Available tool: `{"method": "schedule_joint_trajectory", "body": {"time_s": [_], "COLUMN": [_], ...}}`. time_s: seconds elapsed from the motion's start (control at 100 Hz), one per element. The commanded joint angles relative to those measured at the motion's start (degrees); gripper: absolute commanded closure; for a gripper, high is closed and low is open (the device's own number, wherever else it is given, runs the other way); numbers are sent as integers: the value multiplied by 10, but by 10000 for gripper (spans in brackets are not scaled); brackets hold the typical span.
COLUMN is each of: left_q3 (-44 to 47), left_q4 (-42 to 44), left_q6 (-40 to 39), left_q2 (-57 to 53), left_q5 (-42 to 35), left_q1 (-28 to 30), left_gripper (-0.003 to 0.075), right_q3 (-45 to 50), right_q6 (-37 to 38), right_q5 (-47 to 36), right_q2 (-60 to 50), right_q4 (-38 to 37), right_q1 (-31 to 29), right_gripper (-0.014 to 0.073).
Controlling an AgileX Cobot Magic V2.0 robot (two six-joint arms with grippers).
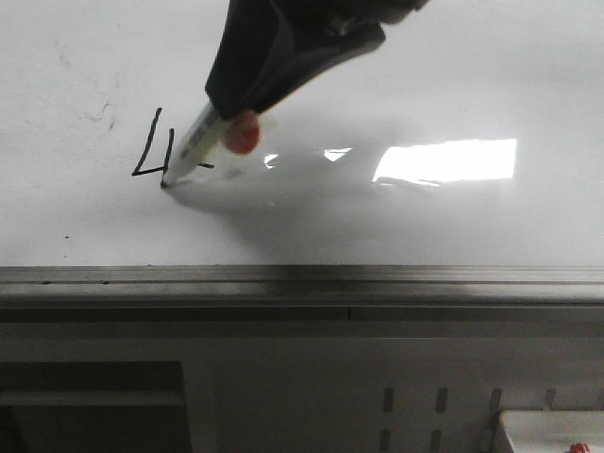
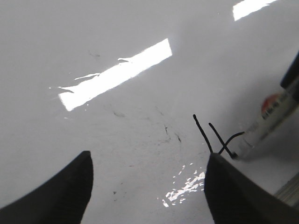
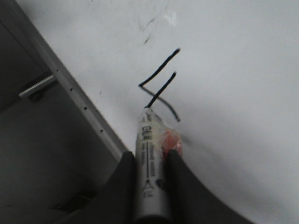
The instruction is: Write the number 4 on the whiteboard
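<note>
The whiteboard [image 1: 396,226] lies flat, glossy white, with a grey bottom rail [image 1: 302,276]. A thin black open-topped number 4 [image 1: 156,151] is drawn at its left; it also shows in the right wrist view [image 3: 159,86] and the left wrist view [image 2: 216,137]. My right gripper [image 1: 247,94] is shut on a white marker [image 1: 193,146] with an orange tag [image 1: 242,134]; the marker's tip touches the board at the foot of the 4. In the right wrist view the fingers clamp the marker [image 3: 150,172]. My left gripper [image 2: 147,186] is open and empty above the board, left of the 4.
A bright rectangular light reflection [image 1: 445,160] lies on the board right of the marker. Faint smudges [image 1: 99,115] mark the board's left. Below the rail is a grey slotted frame [image 1: 415,401], with a white box [image 1: 552,432] at the lower right.
</note>
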Motion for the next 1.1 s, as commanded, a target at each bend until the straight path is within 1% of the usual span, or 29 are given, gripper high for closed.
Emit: {"method": "schedule_joint_trajectory", "body": {"time_s": [0.0,0.2,0.27,0.34,0.44,0.58,0.67,0.77,0.97,1.01,1.04,1.08,1.09], "left_q3": [-16,-16,-16,-16,-16,-16,-16,-16,-16,-16,-16,-16,-16], "left_q4": [-7,3,28,72,126,138,141,149,149,149,149,148,148], "left_q6": [-6,-6,-6,-6,-6,-6,-6,-6,-6,-6,-6,-6,-6], "left_q2": [0,0,0,7,26,52,69,89,120,121,121,121,121], "left_q5": [-46,-47,-58,-69,-73,-73,-73,-77,-95,-98,-101,-103,-103], "left_q1": [1,1,-4,-19,-61,-117,-137,-140,-140,-140,-140,-140,-140], "left_gripper": [265,265,266,270,271,272,272,272,272,286,310,378,409], "right_q3": [15,12,0,-19,-50,-73,-82,-86,-87,-87,-87,-87,-87], "right_q6": [0,0,0,-3,-6,-6,-6,-6,-6,-6,-6,-6,-6], "right_q5": [-28,-51,-37,-15,12,24,40,51,49,49,50,50,50], "right_q2": [-14,-24,-34,-37,-36,-36,-36,-36,-36,-36,-36,-36,-36], "right_q4": [-7,-4,-4,-4,-4,-7,-7,-7,-7,-7,-7,-7,-7], "right_q1": [3,13,25,41,62,82,94,105,114,114,114,114,114], "right_gripper": [658,658,658,658,658,658,658,658,658,658,658,658,658]}}
